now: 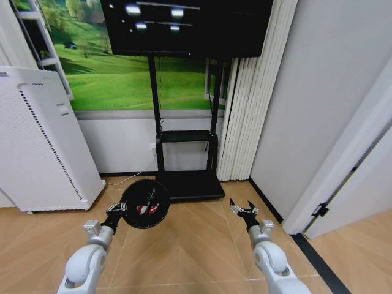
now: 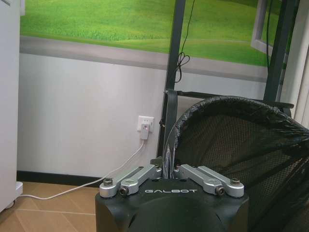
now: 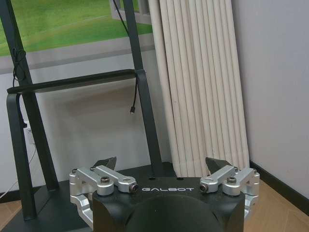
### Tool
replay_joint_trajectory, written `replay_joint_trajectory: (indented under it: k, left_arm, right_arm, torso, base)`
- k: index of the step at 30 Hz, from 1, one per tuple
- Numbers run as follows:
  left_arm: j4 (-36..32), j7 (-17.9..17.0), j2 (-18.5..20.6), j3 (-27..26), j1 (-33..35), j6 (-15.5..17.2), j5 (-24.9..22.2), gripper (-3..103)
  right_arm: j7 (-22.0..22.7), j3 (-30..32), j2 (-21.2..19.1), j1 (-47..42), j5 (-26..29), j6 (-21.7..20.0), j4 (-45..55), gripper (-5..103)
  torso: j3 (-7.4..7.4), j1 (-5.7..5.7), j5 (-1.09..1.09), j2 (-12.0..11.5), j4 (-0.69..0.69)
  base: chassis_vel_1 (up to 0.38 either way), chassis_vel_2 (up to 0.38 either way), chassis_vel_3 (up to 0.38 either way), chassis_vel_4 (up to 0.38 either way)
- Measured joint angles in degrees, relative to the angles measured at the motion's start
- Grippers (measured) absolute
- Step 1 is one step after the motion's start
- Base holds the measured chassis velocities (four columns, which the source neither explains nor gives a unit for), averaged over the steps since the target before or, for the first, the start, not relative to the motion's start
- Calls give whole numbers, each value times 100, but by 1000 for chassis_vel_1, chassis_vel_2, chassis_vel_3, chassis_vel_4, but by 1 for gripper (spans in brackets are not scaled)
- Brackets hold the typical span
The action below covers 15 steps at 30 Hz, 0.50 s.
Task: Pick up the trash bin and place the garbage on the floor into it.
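Over wood floor (image 1: 196, 245), left pincer (image 1: 120, 209) grips black mesh trash bin (image 1: 145, 204); right pincer (image 1: 242, 208) gapes.

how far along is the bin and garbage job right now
Mostly done, it seems. The left gripper is shut on the trash bin rim and holds it up off the floor, and red-and-white litter already lies inside. The right gripper hangs open and empty. The visible floor shows no litter left.

The trash bin (image 2: 231, 145) runs off the frame edge — its red-and-white contents (image 1: 146, 209) too small to identify.
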Motion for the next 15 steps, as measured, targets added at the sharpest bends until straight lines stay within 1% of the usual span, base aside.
replay_joint_trajectory:
  k: [5,8,10,13,15]
  left_arm:
    - [17,-1,5,12,-39,8,-19,3]
    - [20,-1,13,21,-53,13,-28,3]
    - [33,-1,29,32,-72,14,-45,3]
    - [48,-1,36,33,-84,15,-48,3]
    - [52,-1,35,32,-86,15,-53,3]
  right_arm:
    - [15,3,-14,-22,-9,28,8,100]
    - [16,3,-16,-24,-13,39,8,100]
    - [16,-7,-16,-20,-22,46,2,100]
    - [16,-25,-11,-11,-44,74,-13,100]
    - [15,-33,-9,-8,-54,89,-18,100]
  torso:
    - [0,0,0,0,0]
    - [0,0,2,0,-1]
    - [-1,0,-2,0,1]
    - [-1,0,3,0,1]
    - [-1,0,0,0,1]
  base:
    - [109,-92,-105,122]
    - [173,-192,-183,179]
    - [214,-189,-205,229]
    - [238,-213,-245,237]
    - [222,-239,-240,214]
